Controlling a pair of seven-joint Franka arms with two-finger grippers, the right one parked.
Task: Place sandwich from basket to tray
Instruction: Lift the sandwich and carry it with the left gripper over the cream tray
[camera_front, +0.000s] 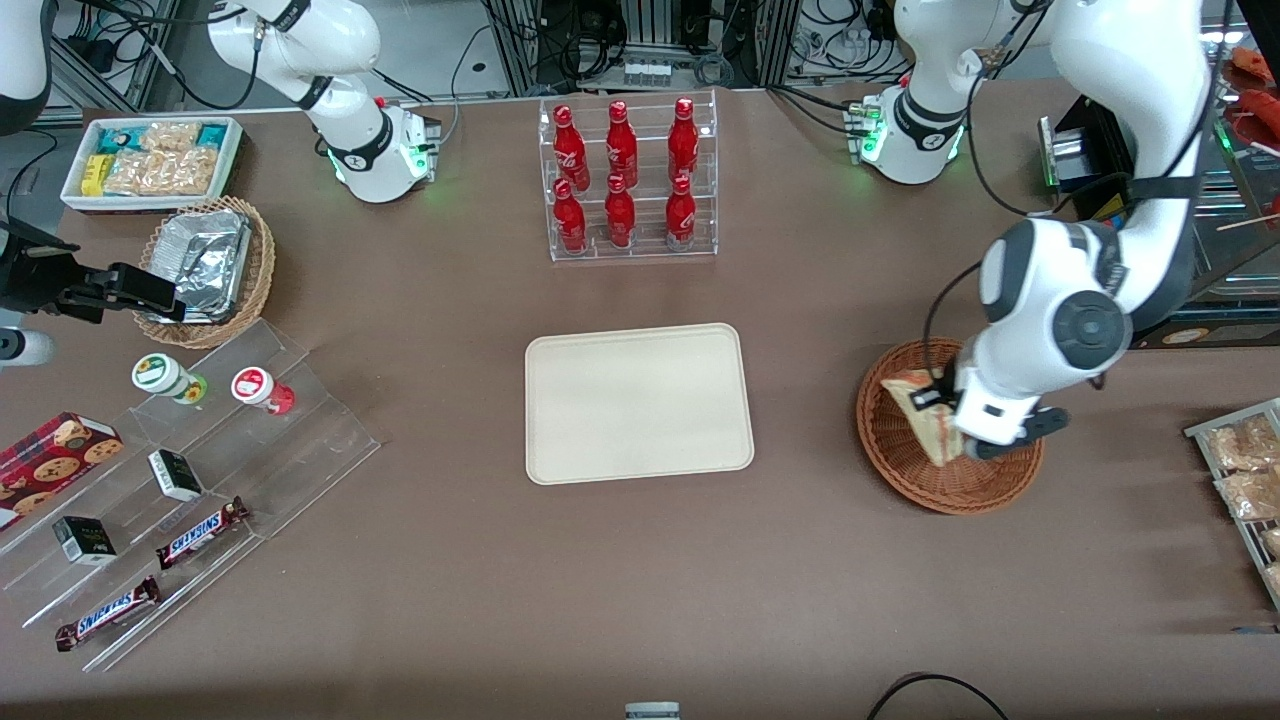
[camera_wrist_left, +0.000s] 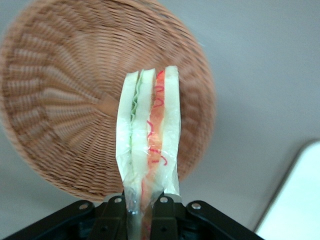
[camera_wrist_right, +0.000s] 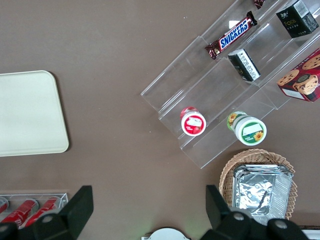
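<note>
Brown tabletop spreads out under me, with a rack of red bottles well away from my claw, farther from the front camera than the tray. My claw hangs over the basket, clamped on the sandwich. In my wrist view my fingers pinch one end of the wedge, and the rest of it stands out from my claw with the woven bowl below it, clear of the weave. It is a wedge of pale white bread slices in clear wrap; a green layer runs along one seam of the cut edge and a red-orange one along the next, with thin red squiggles on the wrap. Its held end is squeezed narrow where I grip it. The reddish-brown basket holds nothing else I can see. The cream tray lies flat and bare, well apart from my claw, toward the parked arm's end of the table.
</note>
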